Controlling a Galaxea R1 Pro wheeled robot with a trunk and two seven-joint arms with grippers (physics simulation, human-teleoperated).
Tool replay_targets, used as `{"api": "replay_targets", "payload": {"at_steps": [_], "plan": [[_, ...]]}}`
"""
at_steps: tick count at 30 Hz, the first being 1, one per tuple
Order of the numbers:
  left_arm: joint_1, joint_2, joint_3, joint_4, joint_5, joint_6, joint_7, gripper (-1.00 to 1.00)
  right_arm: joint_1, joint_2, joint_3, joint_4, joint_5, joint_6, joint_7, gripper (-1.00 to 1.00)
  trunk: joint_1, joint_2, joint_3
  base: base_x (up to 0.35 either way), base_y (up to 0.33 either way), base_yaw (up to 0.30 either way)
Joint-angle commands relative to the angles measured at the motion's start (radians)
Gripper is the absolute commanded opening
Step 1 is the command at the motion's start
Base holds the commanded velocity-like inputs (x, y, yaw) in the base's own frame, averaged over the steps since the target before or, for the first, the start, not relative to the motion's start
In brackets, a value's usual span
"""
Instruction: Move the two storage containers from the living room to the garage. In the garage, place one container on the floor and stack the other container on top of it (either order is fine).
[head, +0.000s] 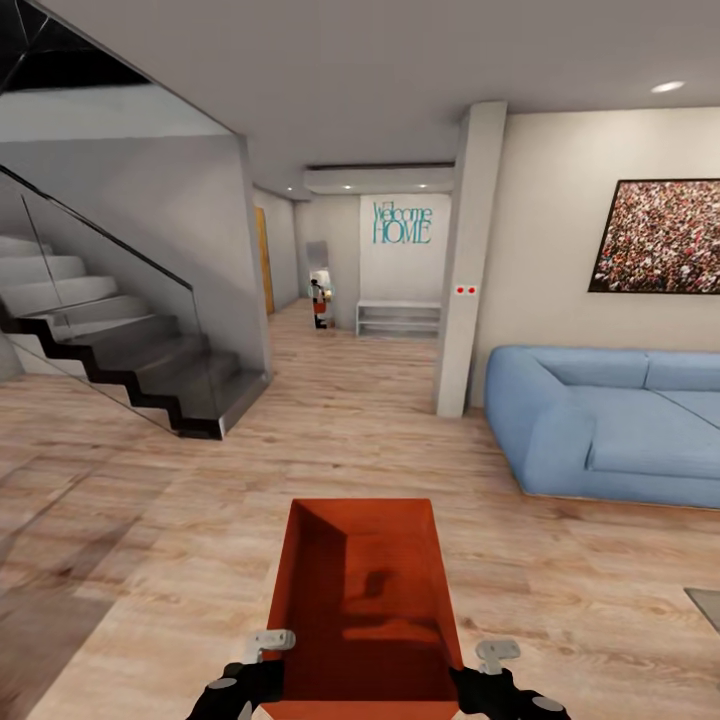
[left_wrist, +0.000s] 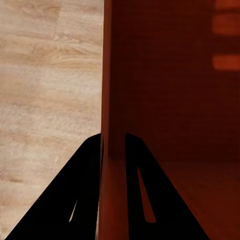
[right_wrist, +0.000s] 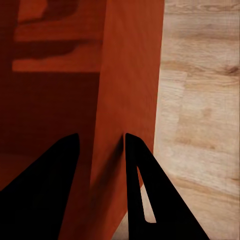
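Observation:
An orange-red storage container is held in front of me above the light wood floor of the living room, open side up and empty. My left gripper is shut on the container's left wall, one finger on each face of it. Over on the other side, my right gripper is shut on the right wall in the same way. Black fingers straddle the wall in both wrist views. Wood planks pass beneath the container.
A blue sofa stands at the right. A dark staircase with a glass rail is at the left, a white pillar ahead. A hallway with a "Welcome HOME" wall and a low shelf lies beyond.

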Motion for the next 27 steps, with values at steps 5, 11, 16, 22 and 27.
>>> {"api": "replay_targets", "payload": {"at_steps": [5,11,16,22,27], "plan": [[-0.001,-0.001,-0.001,-0.016,0.007,0.005,0.007,-1.00,0.000,0.018,0.007,0.003,0.004,0.000,0.019,-1.00,0.001,-0.001,-0.001,0.306,0.084,0.000],[-0.001,-0.001,-0.001,-0.016,0.007,0.005,0.007,-1.00,0.000,0.018,0.008,0.003,0.005,0.000,0.019,-1.00,0.001,-0.001,0.005,0.306,0.084,0.000],[-0.001,-0.001,-0.001,-0.016,0.007,0.005,0.007,-1.00,0.000,0.018,0.007,0.003,0.004,0.000,0.019,-1.00,0.001,-0.001,0.007,0.306,0.084,0.000],[-0.001,-0.002,-0.001,-0.016,0.007,0.005,0.007,-1.00,0.000,0.018,0.008,0.003,0.004,0.000,0.019,-1.00,0.001,-0.001,0.008,0.306,0.084,0.000],[-0.001,-0.003,-0.001,-0.016,0.007,0.006,0.007,-1.00,0.000,0.018,0.008,0.003,0.004,0.000,0.019,-1.00,0.001,-0.001,0.008,0.306,0.084,0.000]]}}
